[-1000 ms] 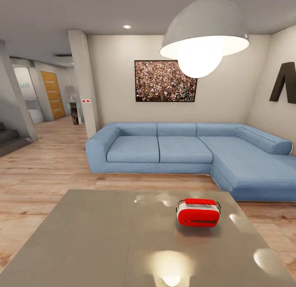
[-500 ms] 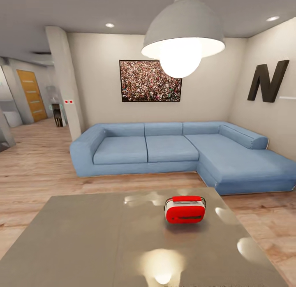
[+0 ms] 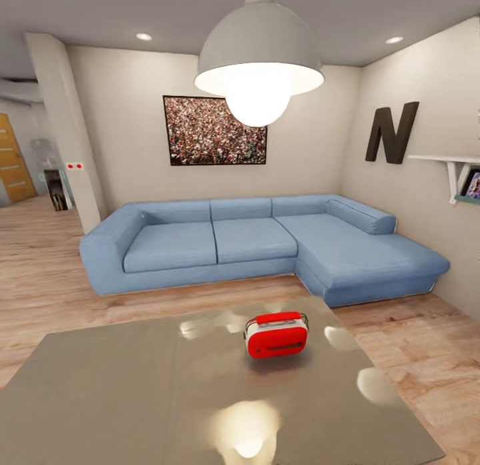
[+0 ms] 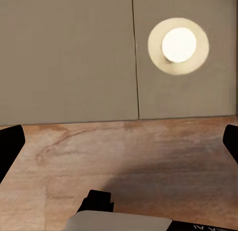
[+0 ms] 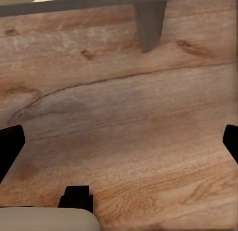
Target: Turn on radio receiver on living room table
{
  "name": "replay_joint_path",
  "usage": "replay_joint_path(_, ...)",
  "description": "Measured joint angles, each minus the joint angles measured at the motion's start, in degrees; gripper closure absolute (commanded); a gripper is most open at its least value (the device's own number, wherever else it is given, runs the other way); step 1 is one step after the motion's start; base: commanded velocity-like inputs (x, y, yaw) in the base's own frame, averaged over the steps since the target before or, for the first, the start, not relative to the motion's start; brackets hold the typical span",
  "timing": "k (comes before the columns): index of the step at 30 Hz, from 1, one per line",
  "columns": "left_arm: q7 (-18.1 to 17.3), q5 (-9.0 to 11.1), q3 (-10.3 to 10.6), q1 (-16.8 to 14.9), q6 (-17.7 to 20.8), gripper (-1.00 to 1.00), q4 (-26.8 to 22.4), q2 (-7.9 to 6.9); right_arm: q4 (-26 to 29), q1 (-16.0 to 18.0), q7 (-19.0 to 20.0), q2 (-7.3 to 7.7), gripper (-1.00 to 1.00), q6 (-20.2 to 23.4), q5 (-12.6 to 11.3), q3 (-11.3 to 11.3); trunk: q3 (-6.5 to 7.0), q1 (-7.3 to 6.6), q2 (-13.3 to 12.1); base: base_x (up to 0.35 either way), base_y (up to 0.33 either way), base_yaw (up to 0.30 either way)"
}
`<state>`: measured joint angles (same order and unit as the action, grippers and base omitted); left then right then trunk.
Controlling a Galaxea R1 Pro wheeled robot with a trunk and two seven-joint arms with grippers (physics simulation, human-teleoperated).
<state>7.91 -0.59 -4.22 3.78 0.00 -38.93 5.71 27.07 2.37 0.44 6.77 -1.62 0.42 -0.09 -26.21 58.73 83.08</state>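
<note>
The red radio receiver [image 3: 277,334] is seen standing upright on the far side, right of centre, of the glossy table [image 3: 133,392], well clear of its edges, with the blue sofa [image 3: 253,245] beyond and a dome lamp [image 3: 259,52] lit overhead (its glare is mirrored in the tabletop). Both grippers, left [image 4: 119,144] and right [image 5: 119,144], are held with fingers spread wide and nothing between them, above wood floor [image 5: 124,116].

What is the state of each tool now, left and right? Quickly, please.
Left tool: open, holding nothing, fingertips wide apart above the floor by the table.
Right tool: open, holding nothing, above the floor.
</note>
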Motion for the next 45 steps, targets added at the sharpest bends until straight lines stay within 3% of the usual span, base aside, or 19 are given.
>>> replay_joint_path(25, 0.0, 0.1, 0.0, 0.0, -0.1, -1.00, 0.0, 0.01, 0.0, 0.0, 0.0, 0.00, -1.00, 0.0, 0.0, 0.0, 0.00, 0.00, 0.0, 0.061, -0.140, -0.003)
replay_joint_path(45, 0.0, 0.1, 0.0, 0.0, -0.1, -1.00, 0.0, 0.00, 0.0, 0.0, 0.0, 0.00, -1.00, 0.0, 0.0, 0.0, 0.00, 0.00, 0.0, 0.000, -0.001, 0.249)
